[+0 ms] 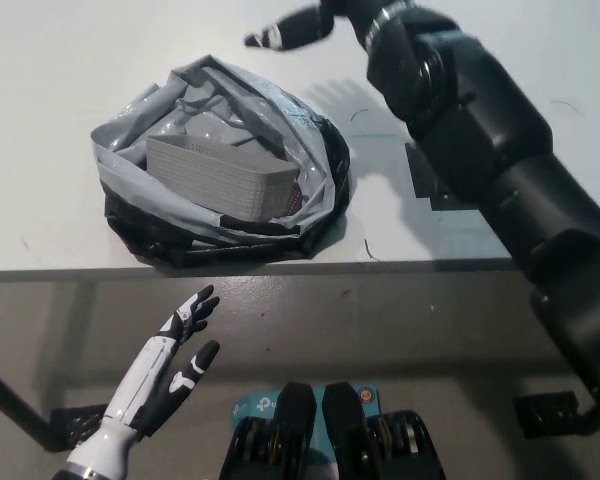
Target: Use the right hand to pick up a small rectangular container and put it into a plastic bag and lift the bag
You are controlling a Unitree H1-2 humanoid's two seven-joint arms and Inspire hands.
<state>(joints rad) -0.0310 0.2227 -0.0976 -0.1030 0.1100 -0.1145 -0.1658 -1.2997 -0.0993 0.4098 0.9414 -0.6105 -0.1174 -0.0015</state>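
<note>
The right hand (298, 27) is hovering empty, fingers spread, above the bag (215, 165) (container (220, 172) inside); a loose grab would risk slippage.

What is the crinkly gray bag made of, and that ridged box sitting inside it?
The bag looks like thin plastic film, black outside and gray inside: it crumples in soft folds and shines a bit. The box looks like stiff gray plastic with a matte finish and fine ribs down its sides, though it could be molded fiber; the picture cannot settle that.
</note>
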